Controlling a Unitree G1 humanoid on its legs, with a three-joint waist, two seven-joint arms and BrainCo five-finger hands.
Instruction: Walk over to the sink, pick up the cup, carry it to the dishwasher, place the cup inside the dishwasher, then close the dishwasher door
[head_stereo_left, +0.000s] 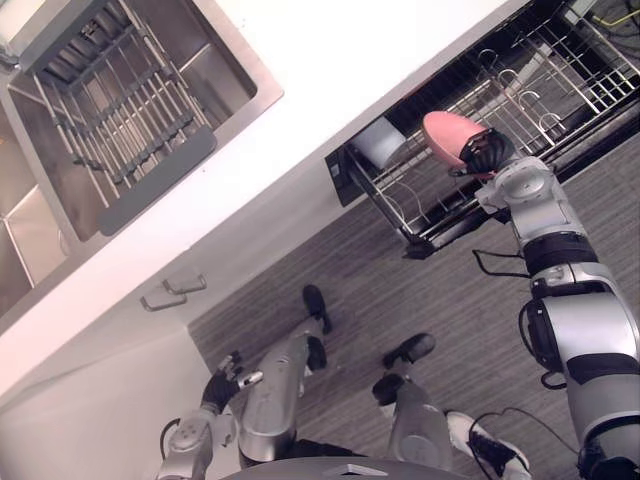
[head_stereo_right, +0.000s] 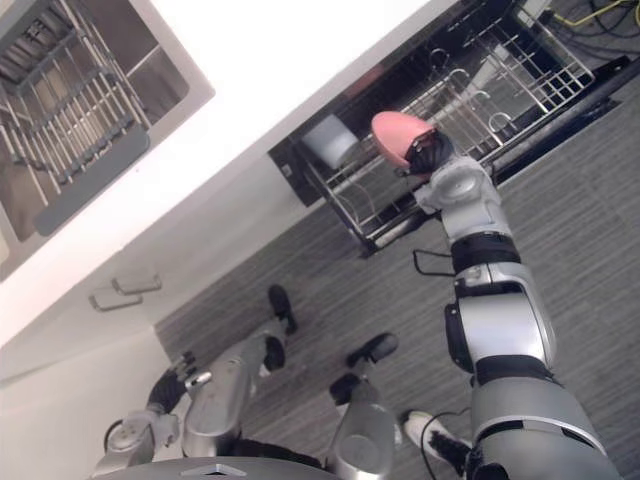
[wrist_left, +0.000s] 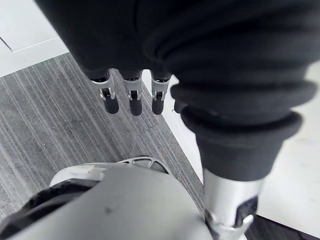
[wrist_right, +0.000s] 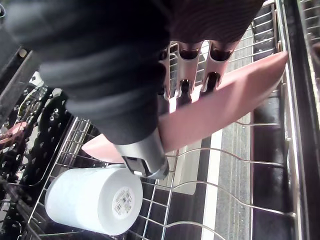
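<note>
Plate (head_stereo_left: 445, 135) clamped in right hand (head_stereo_left: 486, 152) over pulled-out rack (head_stereo_left: 545, 88) — white container (wrist_right: 95, 200) lying beside, left hand (head_stereo_left: 221, 387) slack

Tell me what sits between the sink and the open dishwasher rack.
Only bare white countertop separates the sink from the dishwasher rack, clear in the left eye view. The right robot hand holds the pink plate over that rack.

Wire dishwasher rack (head_stereo_left: 520, 100), drawn out over the floor; white cup (wrist_right: 95, 200) lying sideways at one end of it.
</note>
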